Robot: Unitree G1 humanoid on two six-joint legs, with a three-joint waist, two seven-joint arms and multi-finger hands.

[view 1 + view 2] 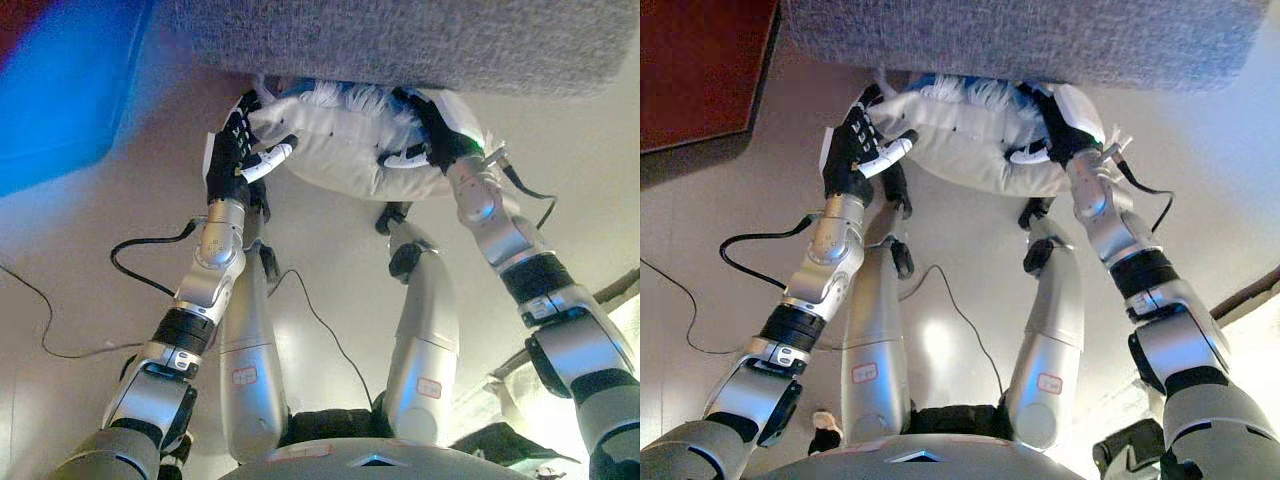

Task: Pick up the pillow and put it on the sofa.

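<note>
A white pillow (340, 150) with a blue and white fringe along its far edge hangs in front of me, held between both hands above the floor. Its far edge sits under the front edge of the grey fabric sofa (400, 40) that spans the top of the view. My left hand (235, 155) grips the pillow's left end, with fingers behind it and the white-tipped thumb pressed into its front. My right hand (430, 130) grips the right end, with fingers over the top and the thumb across its near face.
A dark red-brown surface (700, 70) lies on the floor at the far left beside the sofa. A pale object (620, 330) sits at the right edge near my right arm. Beige floor (90, 260) lies below the pillow.
</note>
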